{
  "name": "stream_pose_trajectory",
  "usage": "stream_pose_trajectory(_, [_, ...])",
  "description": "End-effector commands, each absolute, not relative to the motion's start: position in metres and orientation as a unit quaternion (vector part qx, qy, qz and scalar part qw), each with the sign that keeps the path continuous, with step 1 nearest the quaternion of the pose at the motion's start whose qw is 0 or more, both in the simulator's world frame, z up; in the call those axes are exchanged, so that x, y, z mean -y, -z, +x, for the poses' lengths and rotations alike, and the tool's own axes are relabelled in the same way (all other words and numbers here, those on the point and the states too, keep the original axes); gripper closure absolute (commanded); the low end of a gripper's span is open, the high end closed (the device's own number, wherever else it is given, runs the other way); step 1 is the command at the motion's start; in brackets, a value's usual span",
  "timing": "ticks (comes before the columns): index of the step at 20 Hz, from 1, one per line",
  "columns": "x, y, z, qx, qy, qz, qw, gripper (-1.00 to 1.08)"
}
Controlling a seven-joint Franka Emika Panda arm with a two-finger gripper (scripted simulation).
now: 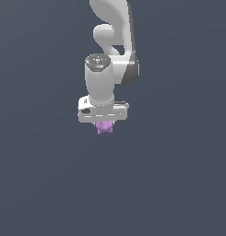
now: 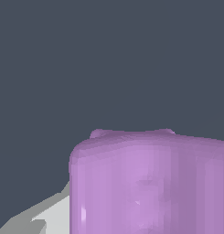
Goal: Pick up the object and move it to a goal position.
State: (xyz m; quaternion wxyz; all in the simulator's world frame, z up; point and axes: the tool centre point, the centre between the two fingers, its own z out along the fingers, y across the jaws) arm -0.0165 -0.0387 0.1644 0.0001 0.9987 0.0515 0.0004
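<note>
The object [image 1: 104, 127] is a small light-purple lumpy block with short nubs, seen just under the white gripper bar in the exterior view. My gripper [image 1: 104, 122] points straight down and is shut on it, and the block hides the fingers in that view. In the wrist view the object [image 2: 150, 183] is very close and fills much of the picture, with two rounded nubs along one edge. Part of one pale grey finger [image 2: 47, 214] shows pressed against its side. No goal marker is in view.
Only a plain dark grey-blue ground [image 1: 179, 184] surrounds the arm in both views. The white arm links [image 1: 112, 27] rise above the gripper.
</note>
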Motion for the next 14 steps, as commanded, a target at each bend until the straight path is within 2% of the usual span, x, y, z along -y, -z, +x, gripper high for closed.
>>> stream_pose_trajectory(1, [0.036, -0.19, -0.009, -0.052, 0.0, 0.999, 0.0, 1.08])
stream_pose_trajectory(14, [0.025, -0.313, 0.033, -0.052, 0.0, 0.999, 0.0, 1.08])
